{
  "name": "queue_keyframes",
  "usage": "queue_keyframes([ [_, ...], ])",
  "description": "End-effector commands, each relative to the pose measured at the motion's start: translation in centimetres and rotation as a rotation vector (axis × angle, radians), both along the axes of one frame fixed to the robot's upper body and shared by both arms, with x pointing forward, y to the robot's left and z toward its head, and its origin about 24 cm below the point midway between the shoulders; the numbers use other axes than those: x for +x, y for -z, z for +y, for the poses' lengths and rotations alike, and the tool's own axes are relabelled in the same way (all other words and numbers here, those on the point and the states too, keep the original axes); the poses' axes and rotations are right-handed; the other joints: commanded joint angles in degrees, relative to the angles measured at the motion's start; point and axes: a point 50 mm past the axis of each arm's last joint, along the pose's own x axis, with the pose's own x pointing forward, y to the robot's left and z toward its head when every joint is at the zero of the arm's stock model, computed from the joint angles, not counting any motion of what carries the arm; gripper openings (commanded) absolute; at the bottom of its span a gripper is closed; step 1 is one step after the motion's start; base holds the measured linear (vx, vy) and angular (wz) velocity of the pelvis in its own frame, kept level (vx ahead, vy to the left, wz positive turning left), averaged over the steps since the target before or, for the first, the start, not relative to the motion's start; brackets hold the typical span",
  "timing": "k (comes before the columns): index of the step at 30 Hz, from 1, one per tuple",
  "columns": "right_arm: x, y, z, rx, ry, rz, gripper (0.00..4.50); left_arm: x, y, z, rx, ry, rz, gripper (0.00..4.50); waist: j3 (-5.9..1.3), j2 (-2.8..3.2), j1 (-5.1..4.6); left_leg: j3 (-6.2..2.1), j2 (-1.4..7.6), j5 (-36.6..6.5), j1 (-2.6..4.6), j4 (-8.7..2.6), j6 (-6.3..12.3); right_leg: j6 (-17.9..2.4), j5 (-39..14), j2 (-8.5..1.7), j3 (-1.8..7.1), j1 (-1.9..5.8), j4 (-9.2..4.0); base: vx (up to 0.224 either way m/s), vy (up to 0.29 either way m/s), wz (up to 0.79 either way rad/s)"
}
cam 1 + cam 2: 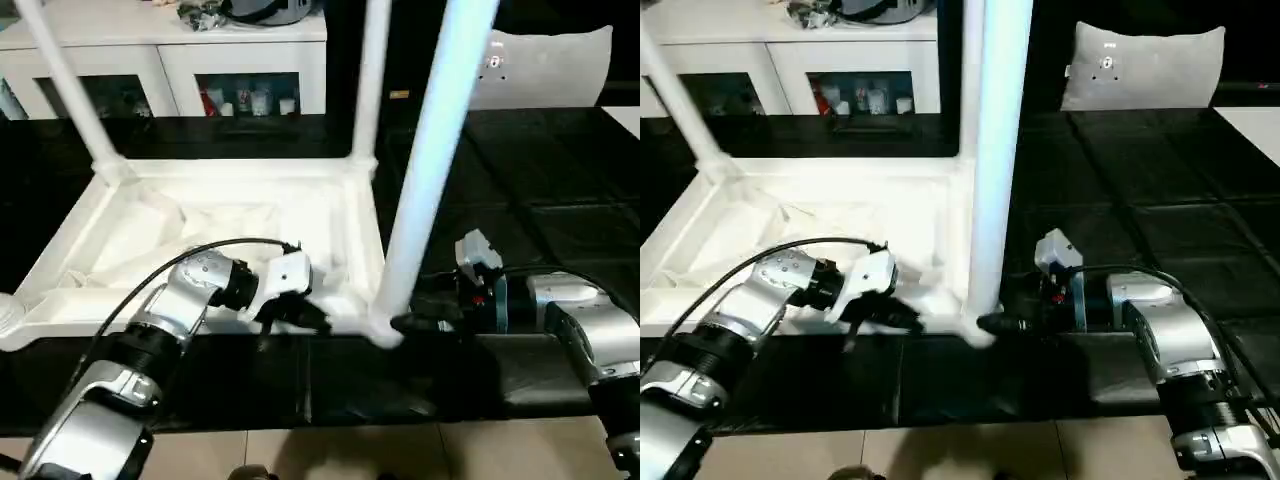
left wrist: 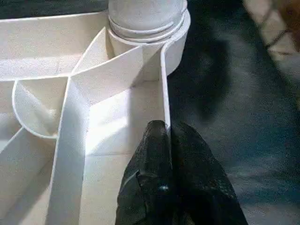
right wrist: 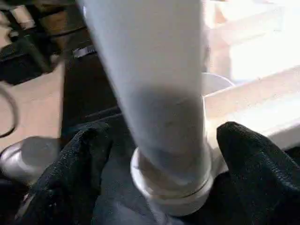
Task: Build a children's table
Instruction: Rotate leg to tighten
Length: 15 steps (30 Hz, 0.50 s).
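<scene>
Left eye view: the white table [image 1: 230, 240] lies upside down on the black bench [image 1: 560, 200].
The left gripper [image 2: 165, 133] pinches its rim. The right gripper [image 3: 159, 154] is apart around a leg [image 3: 154, 93].

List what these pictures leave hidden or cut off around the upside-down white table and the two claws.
- Near-corner leg: its upper end is cut off by the top edge of both eye views.
- Near-left corner of the table top: cut off by the left edge of the eye views.
- Left claw: the part of the rim wall pinched between its shut fingers cannot be made out.
- Right claw: its fingers straddle the leg base; contact is unclear.
</scene>
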Motion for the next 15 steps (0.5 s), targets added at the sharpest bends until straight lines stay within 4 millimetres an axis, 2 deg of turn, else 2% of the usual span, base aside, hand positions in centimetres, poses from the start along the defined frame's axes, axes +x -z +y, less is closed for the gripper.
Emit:
queue_keyframes([
  [1,0.1,-0.8,0.1,0.007,-0.041,-0.039,3.61,-0.2,-1.7,-1.2,-0.041,0.118,-0.066,0.00,-4.71,-1.00,-0.21,0.74,1.44,-5.4,0.33,-3.63,6.36,-8.6,-17.9,-3.31,3.20,4.05,-2.91,0.000,0.000,0.00],
  [2,0.0,-0.7,0.3,0.009,-0.065,-0.030,3.47,-0.3,-1.8,-1.3,-0.040,0.138,-0.064,0.00,-4.61,-1.51,-0.10,0.82,1.37,-5.7,0.27,-3.69,6.09,-8.0,-19.4,-3.31,3.17,4.11,-3.08,0.000,0.000,0.00],
  [3,0.0,-0.7,0.3,0.009,-0.065,-0.030,3.34,-0.3,-1.8,-1.3,-0.040,0.138,-0.064,0.00,-4.53,-1.30,0.21,0.84,1.28,-6.2,0.32,-3.67,5.73,-7.2,-21.4,-3.38,3.14,4.05,-3.24,0.000,0.000,0.00],
  [7,-0.2,-0.4,0.6,0.005,-0.126,-0.003,3.01,-0.4,-1.8,-1.5,-0.040,0.180,-0.058,0.00,-4.41,-1.38,0.40,0.82,1.12,-6.9,0.25,-3.72,5.09,-5.3,-24.5,-3.24,2.97,4.02,-3.70,0.000,0.000,0.00],
  [15,0.3,1.1,1.2,0.004,-0.146,0.017,2.25,-0.5,-1.8,-1.5,-0.045,0.187,-0.047,0.00,-4.37,-1.38,0.06,0.84,0.80,-8.0,0.16,-3.63,4.57,-3.7,-27.5,-3.10,2.51,3.94,-4.26,0.000,0.000,0.00],
])
